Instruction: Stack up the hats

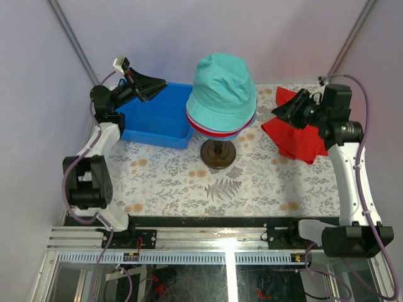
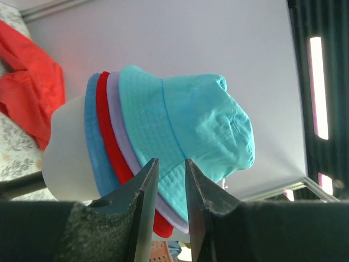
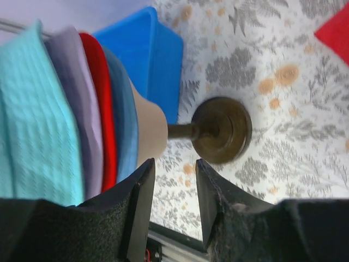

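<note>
- Hats [image 1: 221, 94]: all four sit in one stack on a beige mannequin head [image 2: 65, 153], at the middle of the table [image 1: 252, 189], which has a flower-pattern cover.
- Nearest to the arm bases under the stack is the round dark foot of the stand [image 1: 218, 154], standing on the cover.
- In the stack, the blue hat [image 2: 92, 125] is lowest, against the head. On it comes the red hat [image 2: 104, 120], then the pale lilac hat [image 2: 117, 120], and the teal hat [image 2: 185, 125] is on top and covers the crown.
- Right of the stand lies a flat red cloth [image 1: 299, 141]. The right gripper [image 3: 174, 164] hangs above its left edge and points toward the stack. Its fingers are apart, with nothing between them.
- Left of the stack is a blue bin [image 1: 157, 116], near the stack. The left gripper [image 2: 172, 164] hangs above the bin's far part and points at the hats without touching them. Its fingers are a little apart and hold nothing.
</note>
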Available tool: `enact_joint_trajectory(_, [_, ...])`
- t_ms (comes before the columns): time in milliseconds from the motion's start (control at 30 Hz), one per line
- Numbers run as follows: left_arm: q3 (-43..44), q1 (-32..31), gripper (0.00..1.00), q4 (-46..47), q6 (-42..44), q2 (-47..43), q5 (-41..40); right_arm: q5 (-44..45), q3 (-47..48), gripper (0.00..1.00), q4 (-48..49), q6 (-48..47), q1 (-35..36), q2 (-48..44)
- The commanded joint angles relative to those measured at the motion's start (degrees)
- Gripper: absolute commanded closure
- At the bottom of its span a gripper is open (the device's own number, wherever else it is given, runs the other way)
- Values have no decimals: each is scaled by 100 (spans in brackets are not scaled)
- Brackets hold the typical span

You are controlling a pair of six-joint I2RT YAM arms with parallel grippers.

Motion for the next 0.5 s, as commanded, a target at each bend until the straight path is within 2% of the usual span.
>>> enact_joint_trajectory(0, [-89, -73, 75, -3560, 2524, -1192, -8, -1165, 548, 56, 1112, 40, -319, 570])
enact_joint_trajectory(100, [-75, -188, 74, -4793, 3156, -1864, -175, -2167, 466, 54, 2409, 880, -343, 952])
enact_joint_trajectory(233, [-141, -448, 73, -5391, 3119, -2392, -426, -2866, 236, 54, 4000, 2075, -343, 1283])
enact_joint_trajectory(367, [-67, -706, 72, -5919, 3295, -2577, -692, -2893, 369, 53, 4193, 2222, -334, 1426])
enact_joint_trajectory(467, [-93, -918, 73, -5970, 3330, -2523, -814, -2950, 337, 53, 4492, 2415, -324, 1507])
